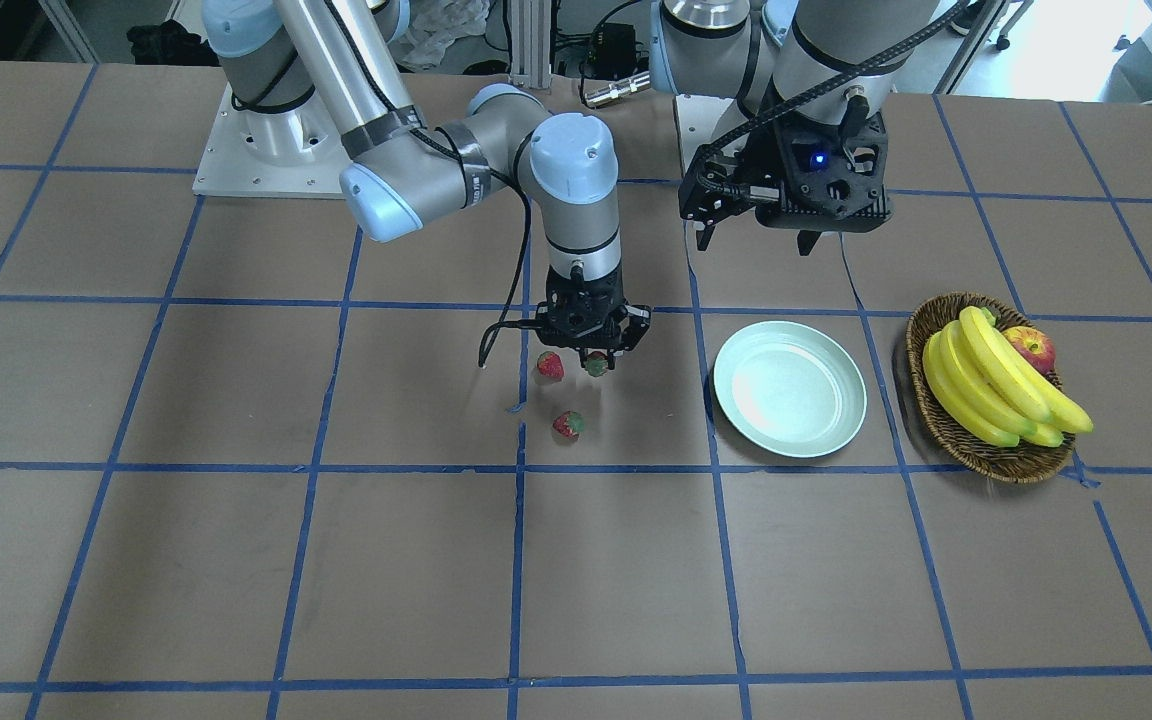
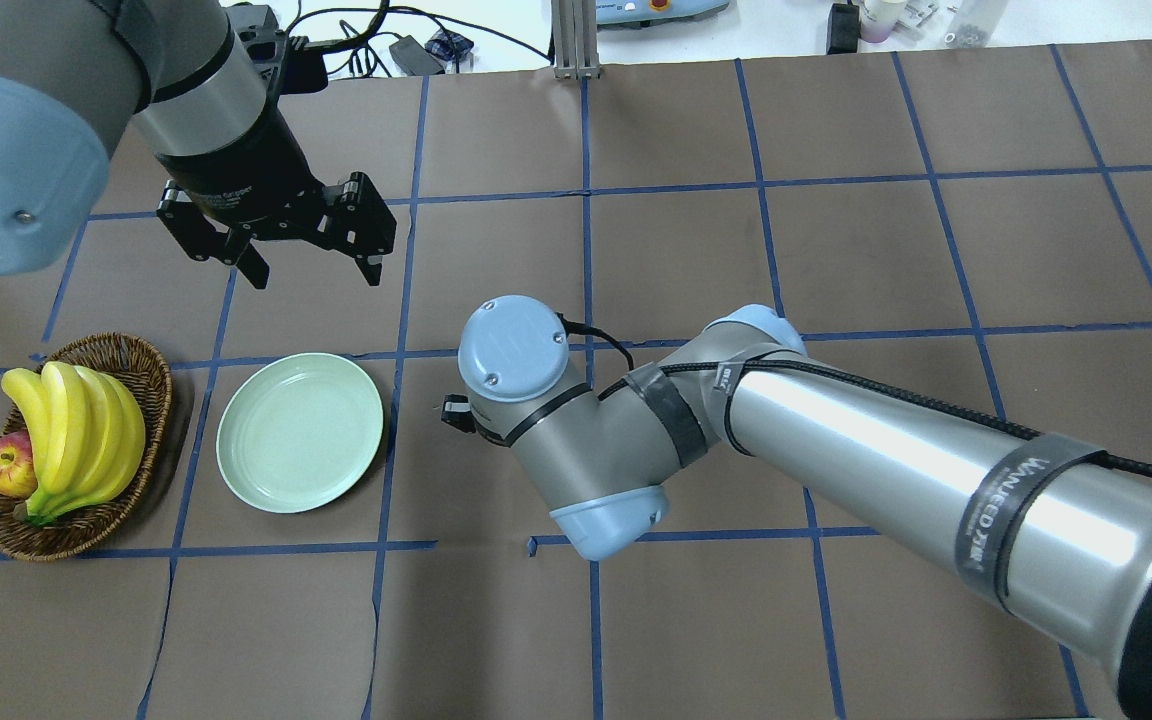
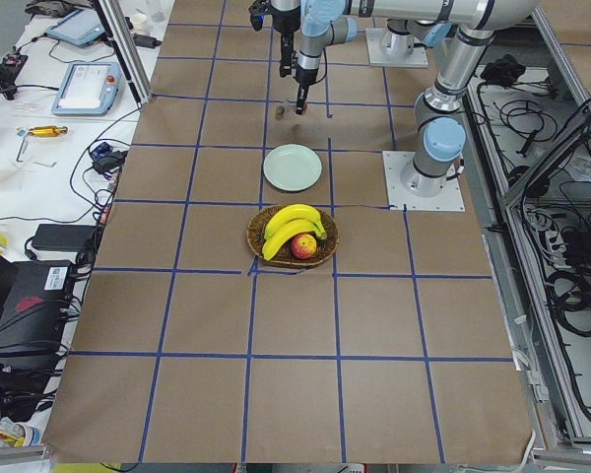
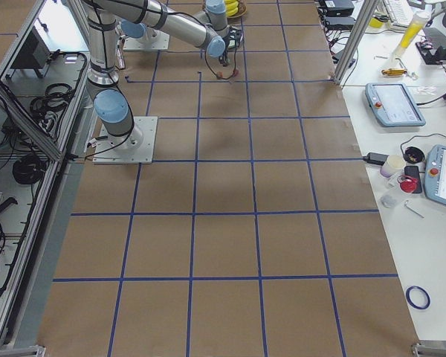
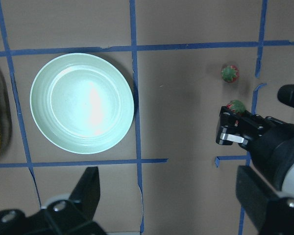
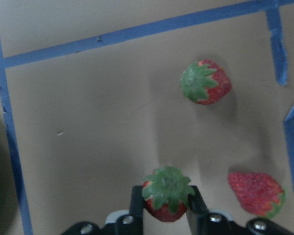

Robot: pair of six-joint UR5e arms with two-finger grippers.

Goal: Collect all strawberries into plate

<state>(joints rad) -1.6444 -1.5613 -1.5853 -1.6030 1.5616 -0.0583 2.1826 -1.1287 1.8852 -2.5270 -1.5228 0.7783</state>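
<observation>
My right gripper (image 1: 596, 362) is shut on a strawberry (image 6: 166, 199), at or just above the table; the fingers (image 6: 136, 198) press both its sides. Two more strawberries lie loose beside it, one (image 1: 550, 365) close by and one (image 1: 568, 424) nearer the operators' side; both also show in the right wrist view (image 6: 206, 82) (image 6: 257, 193). The pale mint-green plate (image 1: 789, 388) (image 2: 299, 432) is empty and lies one grid square away from the strawberries. My left gripper (image 2: 316, 278) hangs open and empty, high above the table behind the plate.
A wicker basket (image 1: 946, 425) holding bananas (image 1: 996, 380) and an apple (image 1: 1033, 348) stands beside the plate, on the side away from the strawberries. Blue tape lines grid the brown table. My right arm's forearm reaches low across the table's middle in the overhead view.
</observation>
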